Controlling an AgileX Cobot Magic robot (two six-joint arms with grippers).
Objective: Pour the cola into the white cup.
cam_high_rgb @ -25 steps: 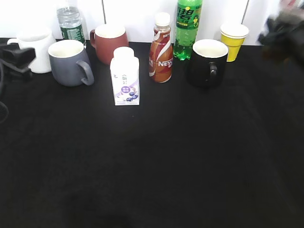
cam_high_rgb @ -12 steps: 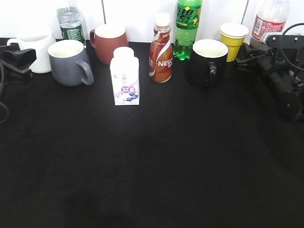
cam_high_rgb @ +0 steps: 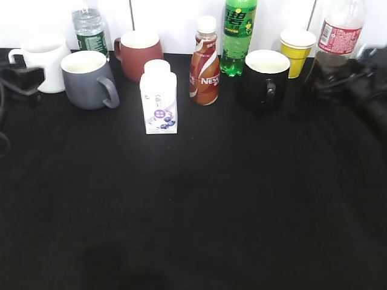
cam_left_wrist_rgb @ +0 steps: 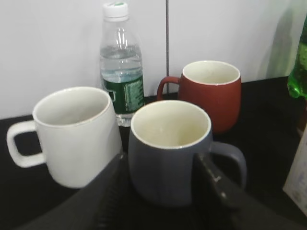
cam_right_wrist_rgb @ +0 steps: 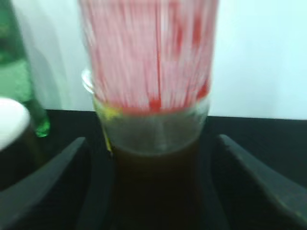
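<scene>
Cola bottle point(cam_high_rgb: 338, 37) stands at the far right end of the back row on your desk point(cam_high_rgb: 199, 205), just right of the yellow paper cup point(cam_high_rgb: 297, 51). Its long axis is vertical, neck pointing up, with the red-and-white label high on the body and dark liquid only in the lower part. In the right wrist view the cola bottle point(cam_right_wrist_rgb: 151, 120) fills the middle of the picture, blurred, and the right gripper point(cam_right_wrist_rgb: 153, 191) has its jaws spread wide, one on either side of the base; you can see gaps between each finger and the plastic, so nothing is clamped. From the exterior camera that gripper point(cam_high_rgb: 347, 81) is a dark smear at the bottle's foot.

Your white cup point(cam_high_rgb: 43, 60) sits at the opposite end, far left, upright, handle turned to the left, well apart from the cola. It is just beside the grey mug point(cam_high_rgb: 87, 78); whether the two touch you cannot tell. In the left wrist view the left gripper point(cam_left_wrist_rgb: 160, 191) has its jaws part open around nothing, with the grey mug point(cam_left_wrist_rgb: 168, 148) and the white cup point(cam_left_wrist_rgb: 76, 134) further off. Behind them are a water bottle point(cam_left_wrist_rgb: 121, 67) and a red-brown mug point(cam_left_wrist_rgb: 211, 91).

Mid-row you have a milk carton point(cam_high_rgb: 159, 98), a Nescafe bottle point(cam_high_rgb: 205, 63), a green soda bottle point(cam_high_rgb: 238, 33) and a black mug point(cam_high_rgb: 263, 78).
</scene>
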